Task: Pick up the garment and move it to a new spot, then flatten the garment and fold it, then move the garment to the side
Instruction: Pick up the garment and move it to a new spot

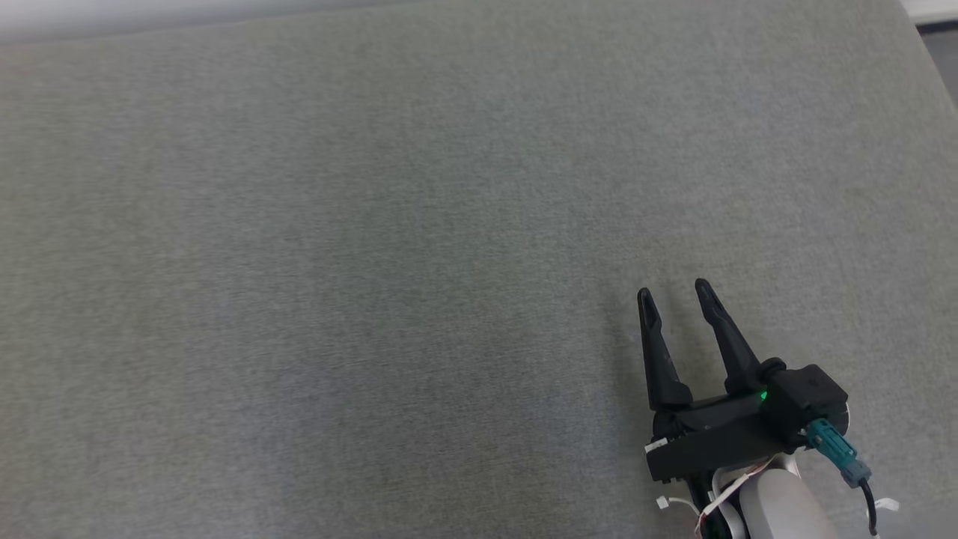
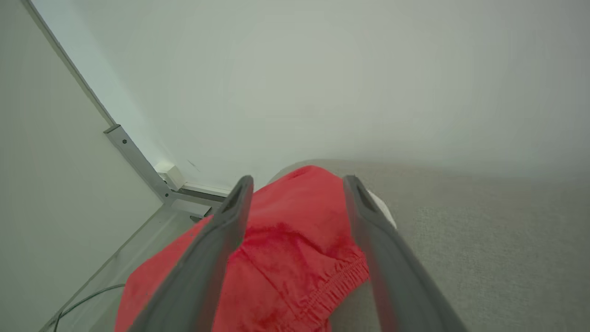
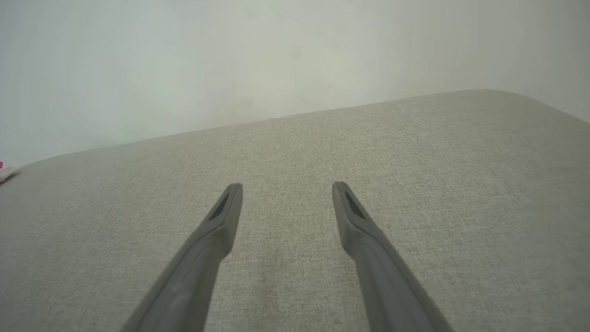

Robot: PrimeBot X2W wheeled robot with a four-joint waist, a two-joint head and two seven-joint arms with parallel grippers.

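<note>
Your red garment (image 2: pixel 295 258) lies bunched at the surface's (image 1: pixel 299 262) corner, just ahead of the wide-spread, empty left claw (image 2: pixel 298 182). The right claw (image 1: pixel 673 287) hovers wide and empty, well apart. Pickup, flattening, folding and the move aside all appear undone.

The right gripper (image 1: pixel 673 290) had two long black fingers (image 1: pixel 657 352) that tapered to narrow tips, each with a slim slot sunk into its face near the tip. They rose from a blocky black housing (image 1: pixel 711 443) that bore a small green light (image 1: pixel 763 395). A teal connector (image 1: pixel 832 446) with a black cable (image 1: pixel 868 503) plugged into its side. Thin white wires (image 1: pixel 727 488) trailed beneath, ahead of a smooth pale grey forearm (image 1: pixel 778 507). The left gripper (image 2: pixel 298 180) showed the same dark, slotted fingers.
</note>
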